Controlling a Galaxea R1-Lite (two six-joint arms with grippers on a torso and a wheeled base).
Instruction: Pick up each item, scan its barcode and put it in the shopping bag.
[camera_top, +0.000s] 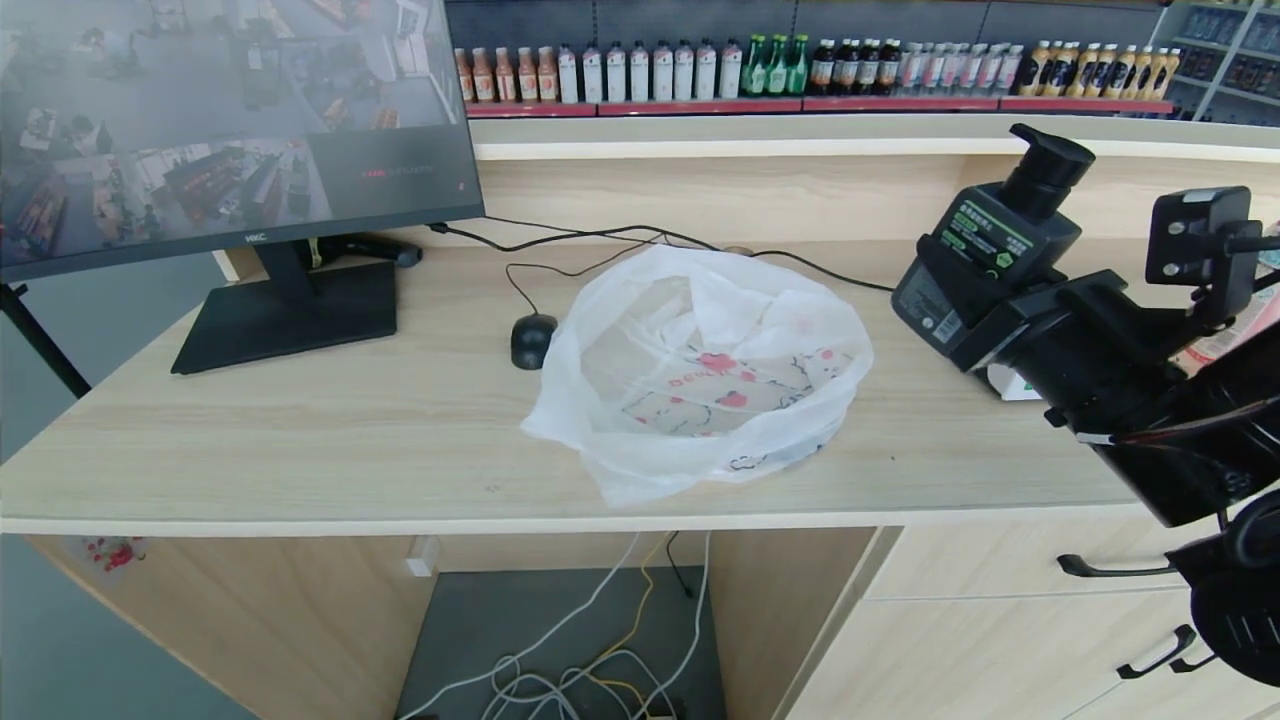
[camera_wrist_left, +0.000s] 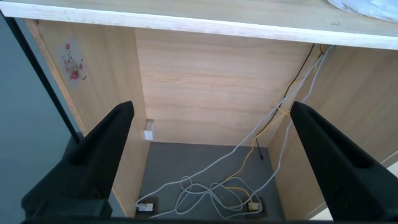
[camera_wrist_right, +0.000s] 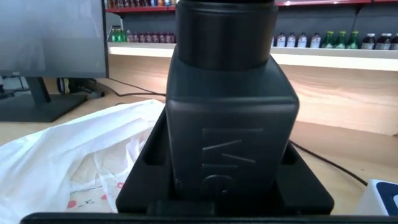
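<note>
A black pump bottle (camera_top: 985, 250) with a green label and a barcode hangs tilted above the right part of the wooden counter (camera_top: 300, 440). My right gripper (camera_top: 1000, 330) is shut around its middle. In the right wrist view the bottle (camera_wrist_right: 227, 124) stands between the gripper's (camera_wrist_right: 227, 183) black fingers (camera_wrist_right: 146, 171). The white plastic shopping bag (camera_top: 700, 370) lies open at mid-counter, left of the bottle and below its level, and it shows again left of the bottle in the right wrist view. My left gripper (camera_wrist_left: 214, 155) is open and holds nothing, higher than the counter's top, facing the cable recess.
A monitor (camera_top: 230, 110) on a black stand fills the counter's left rear, with a black mouse (camera_top: 532, 340) and cables beside the bag. A small white box (camera_top: 1010, 383) lies under the right gripper. A raised ledge (camera_top: 800, 150) borders the back. Loose cables (camera_wrist_left: 217, 186) lie on the floor.
</note>
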